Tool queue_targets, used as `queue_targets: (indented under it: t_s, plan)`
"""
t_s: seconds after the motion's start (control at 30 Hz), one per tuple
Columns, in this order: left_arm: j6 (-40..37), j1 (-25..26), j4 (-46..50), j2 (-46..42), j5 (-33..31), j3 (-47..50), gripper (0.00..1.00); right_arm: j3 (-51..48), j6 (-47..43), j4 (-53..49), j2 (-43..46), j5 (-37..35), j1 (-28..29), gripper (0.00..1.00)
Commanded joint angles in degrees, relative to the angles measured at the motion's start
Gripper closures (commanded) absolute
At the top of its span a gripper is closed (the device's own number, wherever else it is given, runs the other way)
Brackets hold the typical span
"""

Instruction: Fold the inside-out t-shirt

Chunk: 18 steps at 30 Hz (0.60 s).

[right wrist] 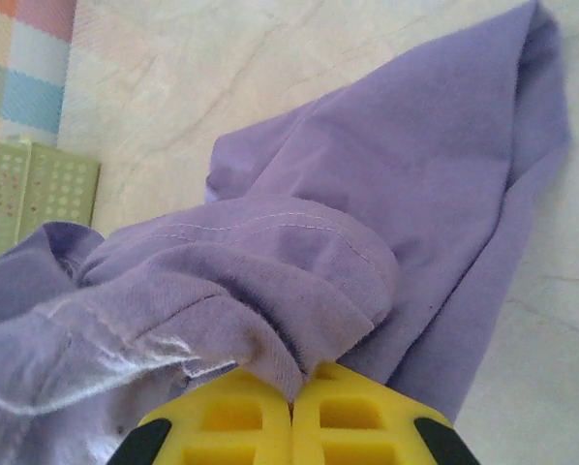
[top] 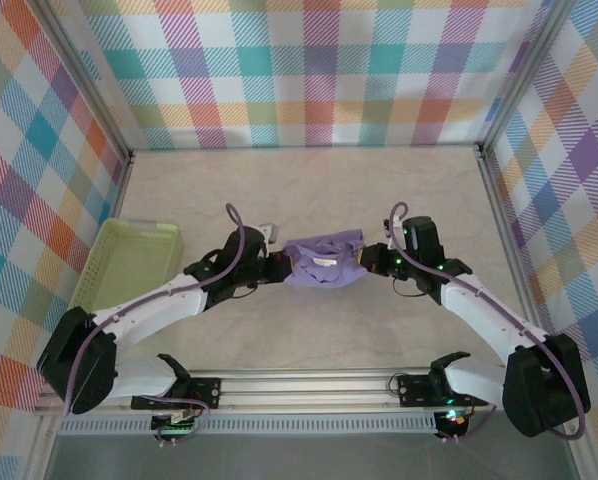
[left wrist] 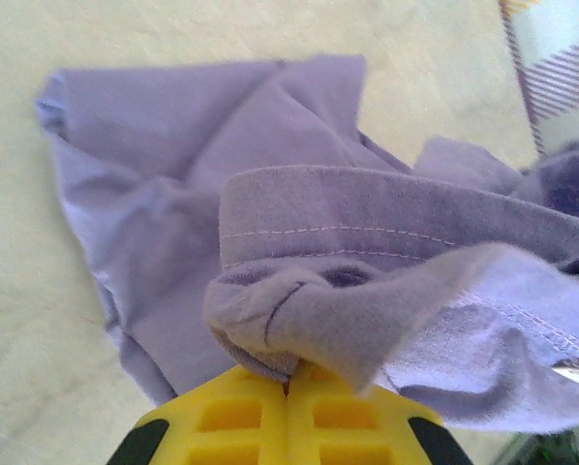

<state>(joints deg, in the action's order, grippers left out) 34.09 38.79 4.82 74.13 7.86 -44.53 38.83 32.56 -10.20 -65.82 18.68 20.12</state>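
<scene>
**Item 1** — a plain, wrinkled, lavender-purple soft-fabric t-shirt (top: 326, 258). It is bunched into a short, sagging band at the middle of the table and strung between the ends of the two arms. Stitched hems and raw seams face outward. From the left wrist, a flat layer of it lies spread on the tabletop beyond the raised fold. From the right wrist, a long panel runs away over the surface toward the upper right.

**Item 2** — left gripper (left wrist: 289, 373), with yellow ribbed fingers. They are pressed tight together, pinching a rolled edge of the t-shirt at their tips. It sits at the left end of the bundle.

**Item 3** — right gripper (right wrist: 294, 389), with the same yellow fingers. They are likewise clamped together, with a thick fold of hemmed cloth caught between the tips. It sits at the right end of the bundle, facing its partner across the fabric.

**Item 4** — a pale cream, faintly veined table (top: 309, 185).

**Item 5** — a light green, perforated, rectangular plastic basket (top: 129, 262). It stands at the table's left edge, well apart from the t-shirt.

**Item 6** — pastel plaid walls (top: 309, 70), enclosing three sides.

**Item 7** — a white left arm (top: 159, 300) and a white right arm (top: 489, 320), both with black joints. They are bolted to an aluminium rail (top: 309, 385) at the near edge and angled inward to meet at the cloth.
</scene>
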Motion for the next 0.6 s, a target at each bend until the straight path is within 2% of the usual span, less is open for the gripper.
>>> queue_targets:
  t_s: [0.0,0.2,0.43,0.57]
  plan:
    - [2.86,-3.06,4.17,6.12,-6.41,-6.4,1.0,6.82,-1.08,-5.14,-4.28,-6.58,0.08,1.0]
    - [3.0,-4.11,10.15,16.1,-10.7,-15.14,1.0,13.52,-1.67,-10.02,-15.26,-11.13,0.01,1.0]
    - [4.66,-6.69,13.62,25.41,-10.66,-20.51,1.0,18.13,-4.38,-8.92,-23.26,-15.21,0.0,1.0]
    - [5.76,-7.57,13.31,28.97,-10.12,-21.71,1.0,20.06,-5.92,-7.76,-27.11,-15.08,0.01,0.99]
